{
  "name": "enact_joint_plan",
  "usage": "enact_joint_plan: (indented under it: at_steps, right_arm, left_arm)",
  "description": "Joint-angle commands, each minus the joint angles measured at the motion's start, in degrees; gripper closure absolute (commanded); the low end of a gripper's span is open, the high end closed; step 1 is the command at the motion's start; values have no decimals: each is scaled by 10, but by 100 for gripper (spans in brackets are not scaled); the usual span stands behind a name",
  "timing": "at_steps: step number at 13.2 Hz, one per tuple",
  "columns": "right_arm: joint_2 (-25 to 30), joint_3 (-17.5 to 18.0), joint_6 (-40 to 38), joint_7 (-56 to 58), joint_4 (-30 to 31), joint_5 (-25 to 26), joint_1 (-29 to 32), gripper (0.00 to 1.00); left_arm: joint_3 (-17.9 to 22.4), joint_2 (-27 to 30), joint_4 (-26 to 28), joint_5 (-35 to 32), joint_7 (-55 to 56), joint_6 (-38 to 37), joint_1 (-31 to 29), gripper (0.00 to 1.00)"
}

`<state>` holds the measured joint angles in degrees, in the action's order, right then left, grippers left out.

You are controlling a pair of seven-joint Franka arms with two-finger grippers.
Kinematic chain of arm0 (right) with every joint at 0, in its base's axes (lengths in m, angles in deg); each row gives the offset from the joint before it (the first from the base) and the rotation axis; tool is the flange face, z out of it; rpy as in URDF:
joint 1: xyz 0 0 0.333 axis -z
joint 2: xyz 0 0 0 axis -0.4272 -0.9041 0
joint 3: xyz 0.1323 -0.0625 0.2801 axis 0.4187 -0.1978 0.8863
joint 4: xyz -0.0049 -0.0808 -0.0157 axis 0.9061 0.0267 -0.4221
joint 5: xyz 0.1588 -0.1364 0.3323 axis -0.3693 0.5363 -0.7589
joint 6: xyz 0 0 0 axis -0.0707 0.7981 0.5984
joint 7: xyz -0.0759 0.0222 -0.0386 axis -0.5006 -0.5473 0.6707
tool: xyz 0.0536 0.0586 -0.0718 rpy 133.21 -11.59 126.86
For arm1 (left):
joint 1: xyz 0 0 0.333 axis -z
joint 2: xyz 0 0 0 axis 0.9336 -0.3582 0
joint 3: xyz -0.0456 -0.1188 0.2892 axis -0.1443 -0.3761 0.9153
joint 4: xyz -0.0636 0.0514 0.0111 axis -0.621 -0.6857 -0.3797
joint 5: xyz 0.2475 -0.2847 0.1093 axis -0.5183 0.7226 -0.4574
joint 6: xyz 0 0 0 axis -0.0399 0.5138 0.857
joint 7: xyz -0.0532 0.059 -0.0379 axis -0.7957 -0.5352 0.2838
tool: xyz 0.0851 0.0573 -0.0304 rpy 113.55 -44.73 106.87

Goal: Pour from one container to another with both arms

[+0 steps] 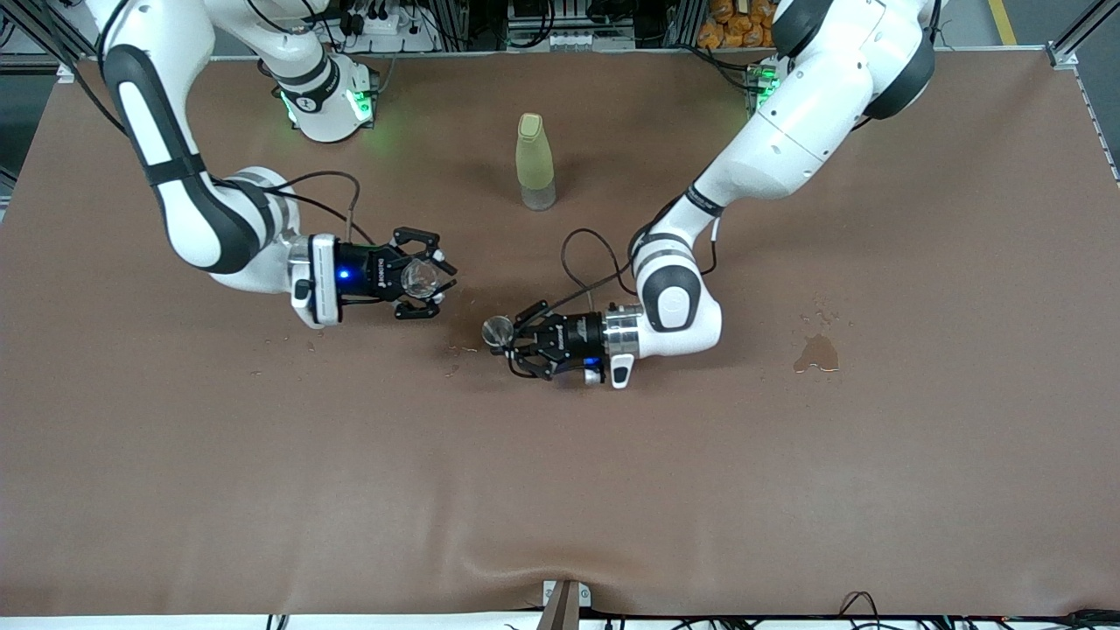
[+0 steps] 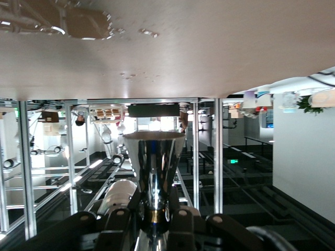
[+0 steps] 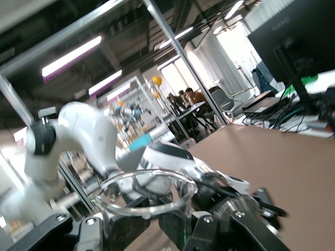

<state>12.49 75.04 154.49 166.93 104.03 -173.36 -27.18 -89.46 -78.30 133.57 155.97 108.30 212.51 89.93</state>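
Glass cup sits clamped in the right gripper, metal cup clamped in the left gripper, both raised over the worktop, probably for pouring.

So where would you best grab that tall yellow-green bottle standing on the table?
Grip the yellow-green bottle at the narrower section under its cap, coming in level from the side. It stands upright and apart from both grippers, and its tall, slim shape would likely tip under a high, off-centre push.
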Motion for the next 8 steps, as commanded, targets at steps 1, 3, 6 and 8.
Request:
enact_joint_plan:
  at_steps: [1, 3, 6, 8]
  right_arm:
    - [10, -17, -36, 83, -8, 72, 46, 100]
    - [6, -60, -82, 124, -17, 134, 62, 100]
    - [-5, -144, -153, 176, -32, 209, 65, 100]
    - [-18, -182, -185, 221, -34, 246, 72, 100]
  left_arm:
    - [-6, 25, 34, 11, -9, -5, -24, 100]
    - [-7, 38, 53, 11, -9, -7, -39, 100]
    - [-7, 62, 100, 11, -31, -37, -68, 100]
    - [-7, 81, 128, 9, -32, -55, -87, 100]
